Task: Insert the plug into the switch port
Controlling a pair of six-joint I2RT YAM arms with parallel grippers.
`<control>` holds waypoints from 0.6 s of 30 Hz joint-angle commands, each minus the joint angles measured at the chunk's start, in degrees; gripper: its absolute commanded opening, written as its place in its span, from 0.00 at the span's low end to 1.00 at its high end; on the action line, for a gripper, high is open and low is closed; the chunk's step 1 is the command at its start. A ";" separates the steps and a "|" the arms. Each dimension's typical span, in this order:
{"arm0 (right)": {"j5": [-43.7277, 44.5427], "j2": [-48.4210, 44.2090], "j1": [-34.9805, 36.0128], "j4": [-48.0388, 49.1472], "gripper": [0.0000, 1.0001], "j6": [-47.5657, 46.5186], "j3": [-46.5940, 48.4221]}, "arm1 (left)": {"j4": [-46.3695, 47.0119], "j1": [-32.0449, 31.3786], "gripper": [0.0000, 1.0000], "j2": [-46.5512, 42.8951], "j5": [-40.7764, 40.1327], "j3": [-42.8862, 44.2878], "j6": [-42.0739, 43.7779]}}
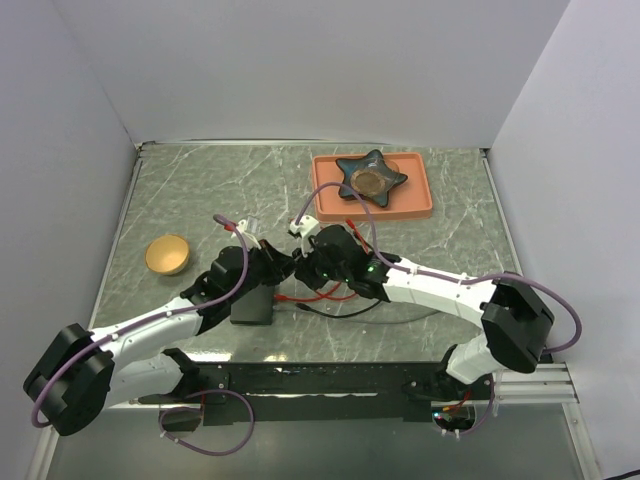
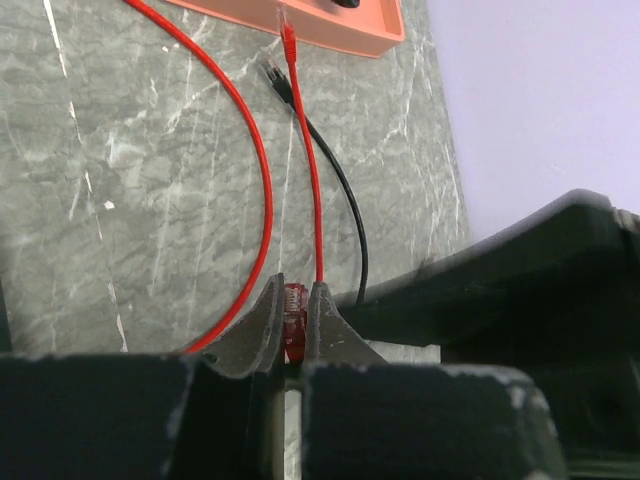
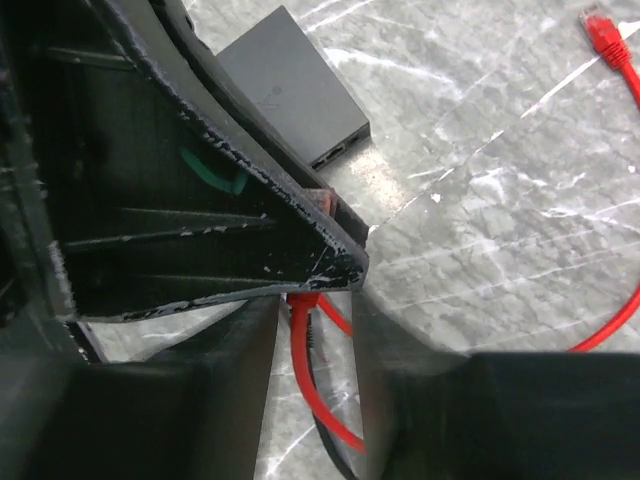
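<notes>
The switch point(image 1: 252, 303) is a flat black box lying under my left wrist. In the right wrist view point(image 3: 285, 85) its sockets point(image 3: 340, 150) face the grippers. My left gripper point(image 2: 293, 285) is shut on the red plug point(image 2: 293, 318), and the red cable point(image 2: 316, 200) runs away from it. In the top view the left gripper point(image 1: 277, 265) is just right of the switch. My right gripper point(image 1: 306, 268) sits close against it. It is open point(image 3: 315, 310), with the red cable point(image 3: 300, 350) passing loosely between its fingers.
The cable's other red plug point(image 2: 288, 40) and a black cable's plug point(image 2: 275, 75) lie near the orange tray point(image 1: 420, 200), which holds a dark star-shaped dish point(image 1: 371, 178). A yellow bowl point(image 1: 167, 254) stands at the left. Loose cable loops point(image 1: 340, 310) lie under the right arm.
</notes>
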 commanded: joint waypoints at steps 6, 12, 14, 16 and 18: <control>6.01 0.39 0.52 2.19 0.00 0.70 2.55 | 0.17 -0.31 0.04 -1.52 -0.80 -0.18 1.11; 4.78 -2.68 0.52 1.31 0.00 -2.90 0.00 | -8.43 -0.31 0.82 -3.98 -6.76 0.95 0.93; 2.86 -3.91 0.61 1.75 0.00 -4.83 -1.14 | -11.50 -0.22 0.90 -6.08 -10.54 1.31 0.67; 2.41 -5.49 0.61 1.40 0.00 -6.67 -2.55 | -12.92 -0.22 0.92 -7.93 -11.95 0.96 1.45; 1.71 -6.81 0.69 1.57 0.00 -7.47 -4.39 | -13.19 -0.22 0.92 -10.92 -12.49 0.00 1.72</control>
